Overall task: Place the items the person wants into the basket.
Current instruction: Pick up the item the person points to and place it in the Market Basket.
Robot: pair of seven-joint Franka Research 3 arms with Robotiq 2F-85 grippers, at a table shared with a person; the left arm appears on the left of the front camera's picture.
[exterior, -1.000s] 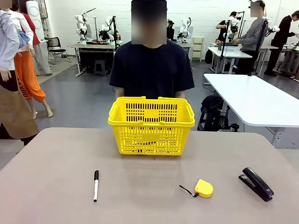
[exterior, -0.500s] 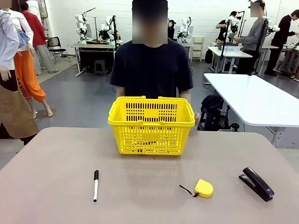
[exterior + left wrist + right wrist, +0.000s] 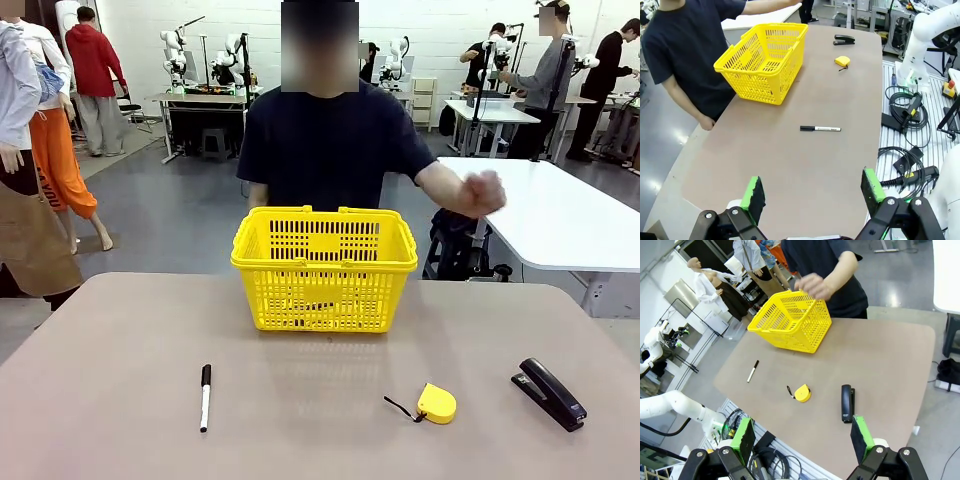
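The yellow basket (image 3: 323, 265) stands at the table's far middle, in front of the person (image 3: 325, 140) in the navy T-shirt. Their hand (image 3: 480, 192) is raised as a fist, up and right of the basket. The black stapler (image 3: 548, 394) lies near the front right edge, also below my open right gripper (image 3: 802, 435) as the stapler (image 3: 847, 402). My left gripper (image 3: 813, 189) is open above the table's near left end, far from the basket (image 3: 765, 62). A dark shape shows through the lattice low in the basket. The utility knife and pen are hidden.
A white marker with a black cap (image 3: 205, 396) lies front left. A small yellow tape measure (image 3: 436, 403) sits front right, between marker and stapler. Bare tabletop (image 3: 320, 380) spreads before the basket. A white table (image 3: 560, 220) stands behind at right.
The person's arm has come up from behind the basket and swung out to the right, fist raised. The items on the table have not moved.
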